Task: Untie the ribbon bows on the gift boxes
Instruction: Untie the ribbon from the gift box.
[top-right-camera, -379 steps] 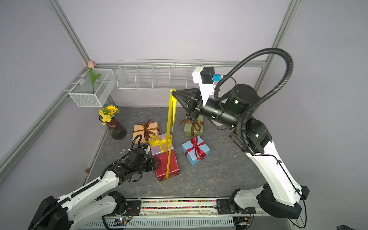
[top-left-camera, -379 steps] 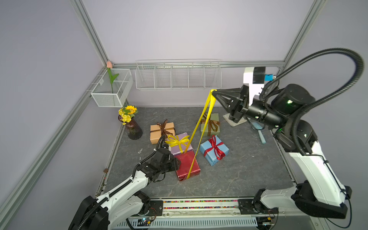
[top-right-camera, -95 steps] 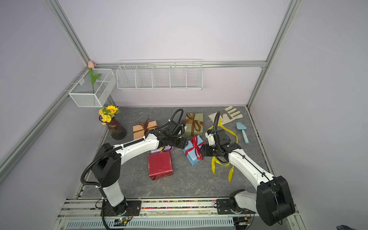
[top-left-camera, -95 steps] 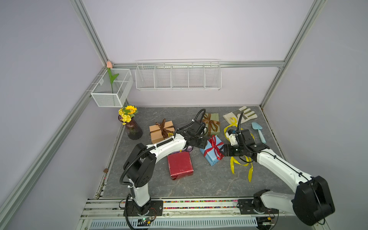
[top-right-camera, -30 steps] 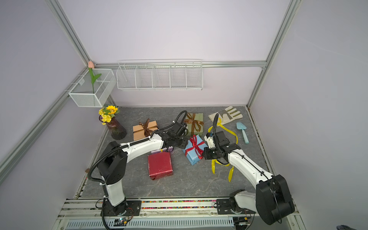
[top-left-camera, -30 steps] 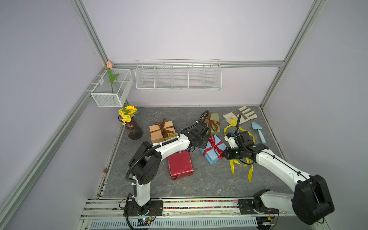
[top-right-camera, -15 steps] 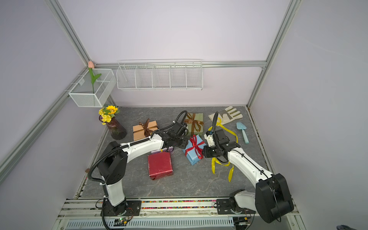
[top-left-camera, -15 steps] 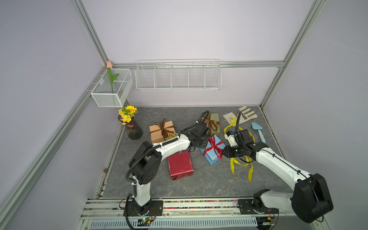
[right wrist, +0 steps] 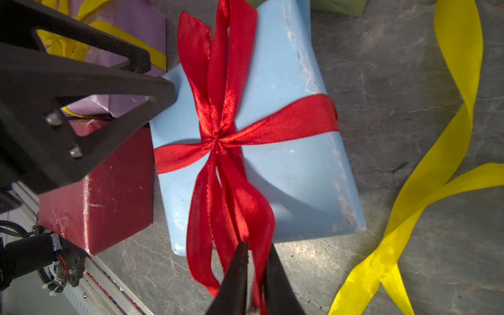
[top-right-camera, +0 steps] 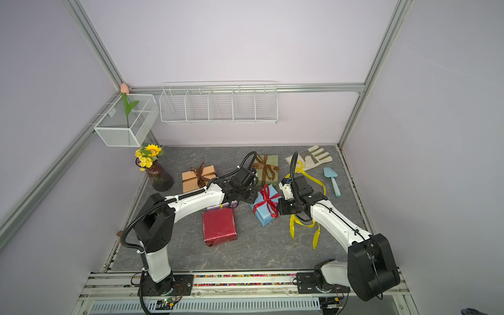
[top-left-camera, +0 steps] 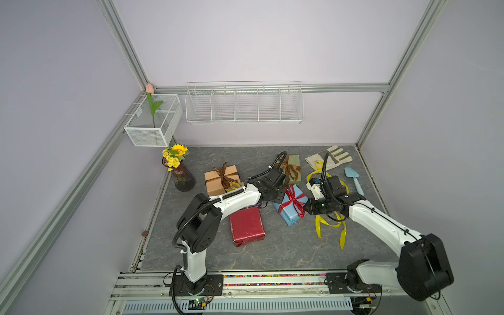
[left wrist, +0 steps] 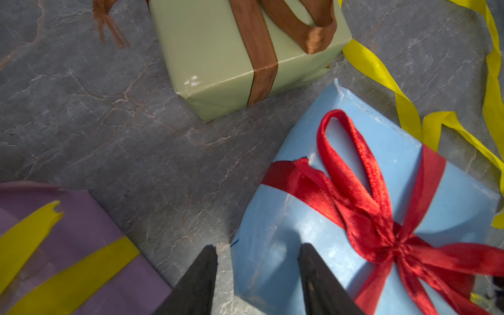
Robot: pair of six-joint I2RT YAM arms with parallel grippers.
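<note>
Mid-bench: glossy red bow (top-left-camera: 294, 201) tied on light blue box (top-left-camera: 287, 216), long axis diagonal, loops toward back edge, tails front-right; right gripper (right wrist: 257, 245) pinches one tail, left gripper (left wrist: 257, 249) spread over box's corner.

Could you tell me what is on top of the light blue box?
A tied red ribbon bow lies on the light blue box; the right gripper pinches one tail. Paper beneath the knot is hidden.
</note>
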